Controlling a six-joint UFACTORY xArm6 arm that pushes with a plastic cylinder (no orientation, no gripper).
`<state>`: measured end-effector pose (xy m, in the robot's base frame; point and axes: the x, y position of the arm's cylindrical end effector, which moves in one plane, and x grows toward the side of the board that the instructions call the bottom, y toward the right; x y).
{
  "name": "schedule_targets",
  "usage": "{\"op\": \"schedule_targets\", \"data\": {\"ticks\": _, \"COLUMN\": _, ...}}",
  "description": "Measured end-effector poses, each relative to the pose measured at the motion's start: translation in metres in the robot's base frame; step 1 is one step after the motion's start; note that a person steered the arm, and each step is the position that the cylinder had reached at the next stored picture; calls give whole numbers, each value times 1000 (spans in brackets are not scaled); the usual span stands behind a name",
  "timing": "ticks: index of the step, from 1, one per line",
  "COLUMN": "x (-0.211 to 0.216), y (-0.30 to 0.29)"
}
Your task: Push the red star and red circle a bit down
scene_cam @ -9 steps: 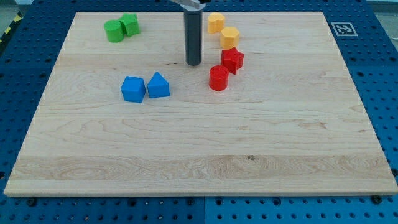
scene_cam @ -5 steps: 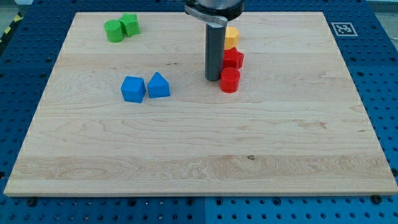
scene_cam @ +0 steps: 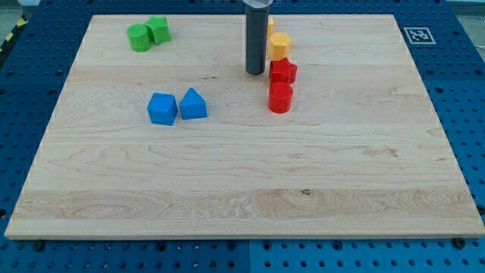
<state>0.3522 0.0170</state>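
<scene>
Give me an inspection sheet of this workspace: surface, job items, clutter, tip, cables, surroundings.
Surface: wooden board, flat, lying on a blue perforated table.
Job's things: red star directly above red circle in the view, close together.
Clutter: yellow block just above the star, another yellow block partly hidden by the rod; two green blocks at the view's top left; blue cube beside a blue pointed block.
Tip: my tip sits just left of the red star.
Cables: nothing seen.
Surroundings: fiducial marker at top right.
</scene>
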Motion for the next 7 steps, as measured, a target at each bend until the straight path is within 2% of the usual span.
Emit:
{"op": "schedule_targets", "data": {"ticks": 2, "x": -26, "y": 8}}
{"op": "schedule_targets", "data": {"ticks": 4, "x": 1, "y": 29}}
{"op": "schedule_targets", "data": {"ticks": 6, "x": 4, "y": 29}}
{"op": "schedule_targets", "data": {"ticks": 7, "x": -9, "y": 33}}
